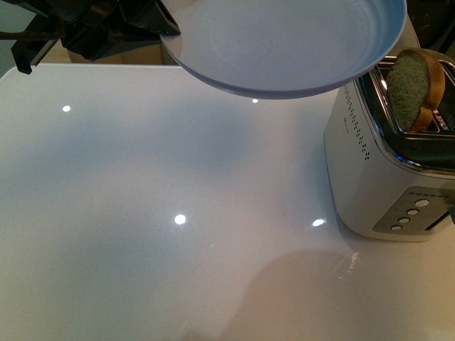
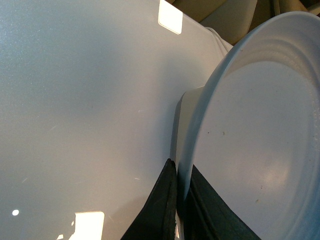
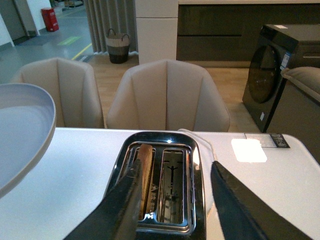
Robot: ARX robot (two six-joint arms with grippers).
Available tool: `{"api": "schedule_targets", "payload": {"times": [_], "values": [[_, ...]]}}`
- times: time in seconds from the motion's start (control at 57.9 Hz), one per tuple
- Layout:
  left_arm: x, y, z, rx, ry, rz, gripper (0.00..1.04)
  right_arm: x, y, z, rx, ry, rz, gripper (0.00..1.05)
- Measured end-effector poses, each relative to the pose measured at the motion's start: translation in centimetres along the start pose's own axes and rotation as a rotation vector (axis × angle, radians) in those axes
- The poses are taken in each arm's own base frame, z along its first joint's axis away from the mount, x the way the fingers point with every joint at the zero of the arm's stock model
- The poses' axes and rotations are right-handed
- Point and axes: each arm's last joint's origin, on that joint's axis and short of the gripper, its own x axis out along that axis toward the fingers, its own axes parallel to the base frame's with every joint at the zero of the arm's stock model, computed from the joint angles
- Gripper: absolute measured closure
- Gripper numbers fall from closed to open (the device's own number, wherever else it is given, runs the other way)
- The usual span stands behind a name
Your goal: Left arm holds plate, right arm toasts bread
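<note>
Left gripper (image 1: 155,25) is clamped on the plate (image 1: 284,42) rim. The left wrist view shows the rim edge pinched between the 2 black fingers (image 2: 159,210), 1 on each face. The plate is off the table (image 1: 142,270), up at the far side, with its inside face tipped toward the front camera. It has nothing on it, just a few small specks. In the front view its right edge overlaps the toaster (image 1: 370,185) top corner; can't tell if they touch.

Right gripper (image 3: 175,167) is partly open and holds nothing. It hangs above the toaster with the 2 slots showing between its fingers (image 3: 125,200). It isn't in the front view.

Bread (image 1: 411,85) stands upright in 1 of the 2 slots, rounded top and crust sticking out above the chrome. In the right wrist view it is the slot on the plate's side, and the other slot is bare wire guides.

The toaster is white with a chrome top, at the right of the table, 4 round buttons on the end facing the camera. 2 beige chairs (image 3: 167,95) are behind the table.
</note>
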Motion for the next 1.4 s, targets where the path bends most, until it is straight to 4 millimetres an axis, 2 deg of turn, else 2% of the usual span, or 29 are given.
{"api": "schedule_targets", "payload": {"times": [0.225, 0.916, 1.4], "values": [[0.0, 0.0, 0.0, 0.000, 0.000, 0.000, 1.02, -1.5, 0.0, -1.5, -0.001, -0.005, 0.000, 1.03], [0.0, 0.0, 0.0, 0.000, 0.000, 0.000, 1.02, -4.2, 0.0, -3.8, 0.007, -0.016, 0.000, 1.03], [0.0, 0.0, 0.0, 0.000, 0.000, 0.000, 1.02, -5.3, 0.0, -3.8, 0.007, -0.033, 0.000, 1.03]]}}
